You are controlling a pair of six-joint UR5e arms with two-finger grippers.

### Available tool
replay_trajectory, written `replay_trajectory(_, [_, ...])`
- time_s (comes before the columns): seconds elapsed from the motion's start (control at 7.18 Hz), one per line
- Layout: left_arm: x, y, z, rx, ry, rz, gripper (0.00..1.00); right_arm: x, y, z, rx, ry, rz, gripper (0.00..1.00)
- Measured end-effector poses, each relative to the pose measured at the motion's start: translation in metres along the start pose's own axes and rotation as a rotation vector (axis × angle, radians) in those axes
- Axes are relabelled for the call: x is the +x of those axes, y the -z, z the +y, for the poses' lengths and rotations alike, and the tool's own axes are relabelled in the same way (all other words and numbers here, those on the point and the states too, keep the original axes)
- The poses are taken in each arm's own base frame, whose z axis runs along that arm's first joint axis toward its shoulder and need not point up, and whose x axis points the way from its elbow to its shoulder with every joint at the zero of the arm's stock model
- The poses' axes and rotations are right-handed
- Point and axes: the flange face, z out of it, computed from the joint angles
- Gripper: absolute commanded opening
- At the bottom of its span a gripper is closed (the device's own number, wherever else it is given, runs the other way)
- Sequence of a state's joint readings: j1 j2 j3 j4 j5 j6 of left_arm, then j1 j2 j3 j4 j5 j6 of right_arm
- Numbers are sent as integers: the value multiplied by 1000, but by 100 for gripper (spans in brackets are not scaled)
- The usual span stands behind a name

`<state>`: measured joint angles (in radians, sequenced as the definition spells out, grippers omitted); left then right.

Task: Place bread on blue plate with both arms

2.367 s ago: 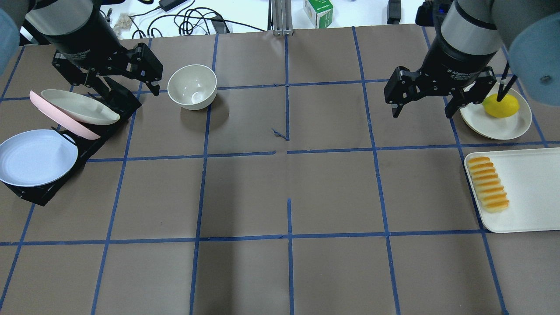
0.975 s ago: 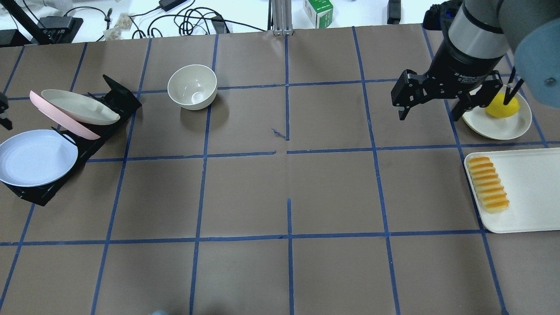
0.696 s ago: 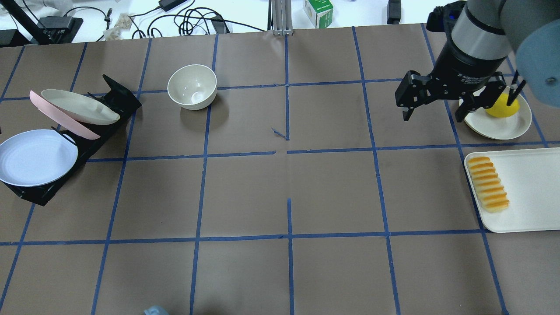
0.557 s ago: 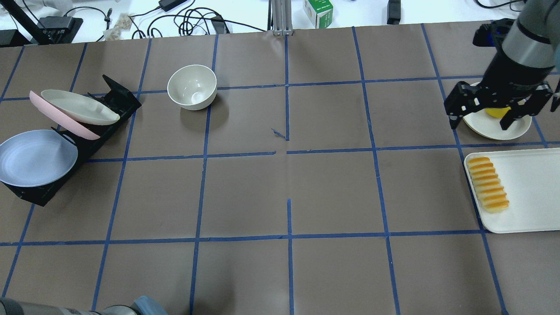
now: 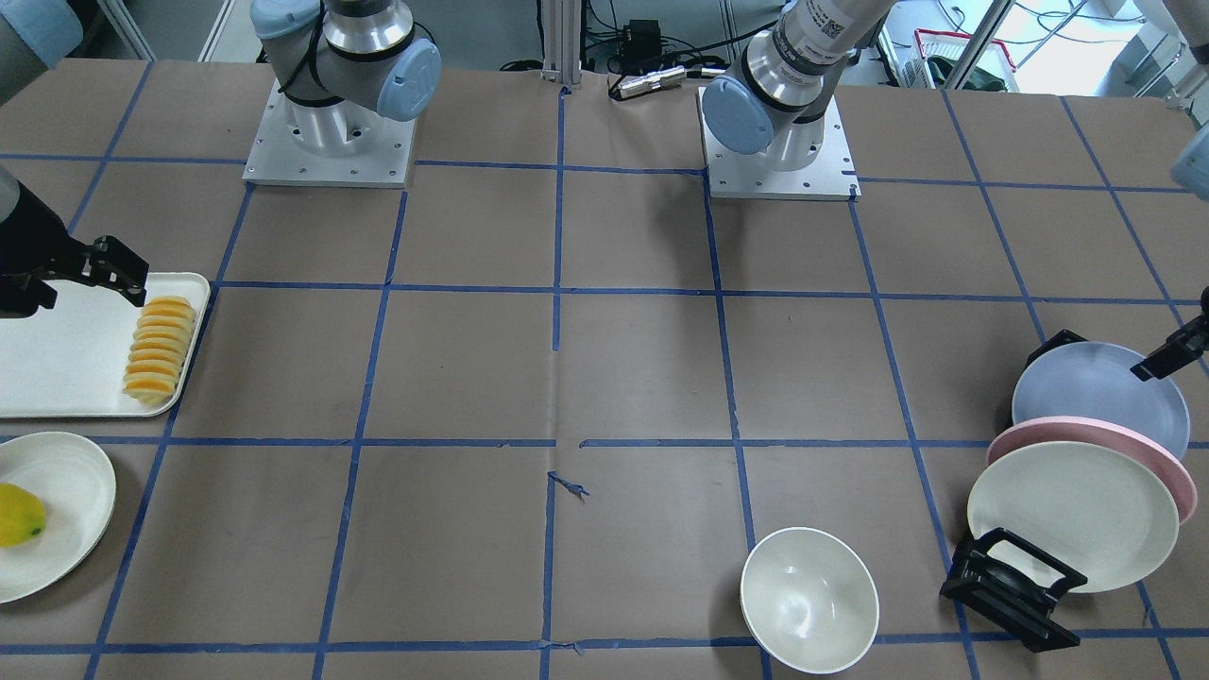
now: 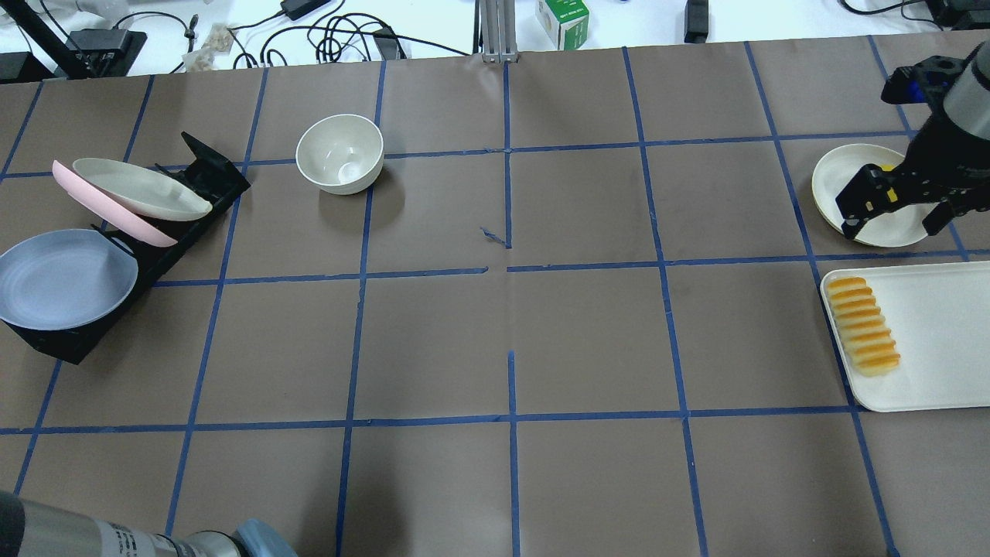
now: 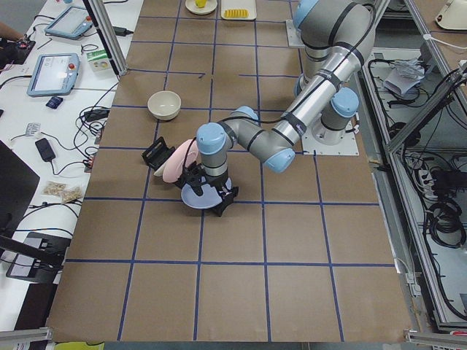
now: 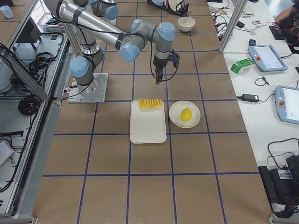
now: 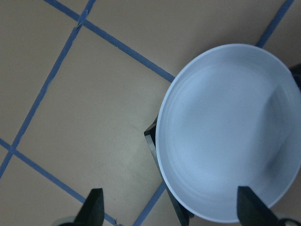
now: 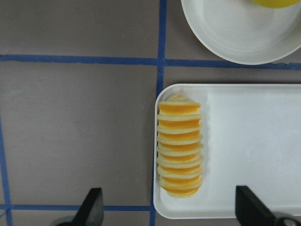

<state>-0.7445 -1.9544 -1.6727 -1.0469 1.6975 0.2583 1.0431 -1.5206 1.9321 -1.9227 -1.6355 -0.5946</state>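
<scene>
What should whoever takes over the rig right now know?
Left hand: open, empty, poised over the blue plate.
Right hand: open, empty, raised above the table, with the bread in its wrist view.
Things: the bread lies along the edge of the white tray. The blue plate leans in the end slot of the black rack.
Done: nothing grasped or moved yet.
Left: probably take the plate out of the rack and set it flat, then pick up the bread and place it on the plate.
</scene>
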Motion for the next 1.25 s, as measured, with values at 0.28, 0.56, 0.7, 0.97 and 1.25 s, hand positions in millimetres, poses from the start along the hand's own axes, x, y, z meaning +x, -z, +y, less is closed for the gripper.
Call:
replay_trajectory(0.28, [0, -18, -8, -5, -4, -2, 45, 26, -50, 6, -9, -1, -7, 100])
replay_trajectory(0.56, [0, -22, -9, -13, -13, -1, 27, 32, -85, 0, -43, -9, -39, 100])
replay_trajectory(0.7, [0, -22, -9, -15, -16, -1, 11, 34, -102, -4, -66, -17, -60, 100])
replay_trajectory(0.97, [0, -22, -9, -13, -18, -1, 0, 35, -122, -9, -101, -60, -85, 100])
replay_trajectory(1.25, [0, -19, -10, -3, -20, -3, 0, 33, -133, -11, -123, -83, -98, 60])
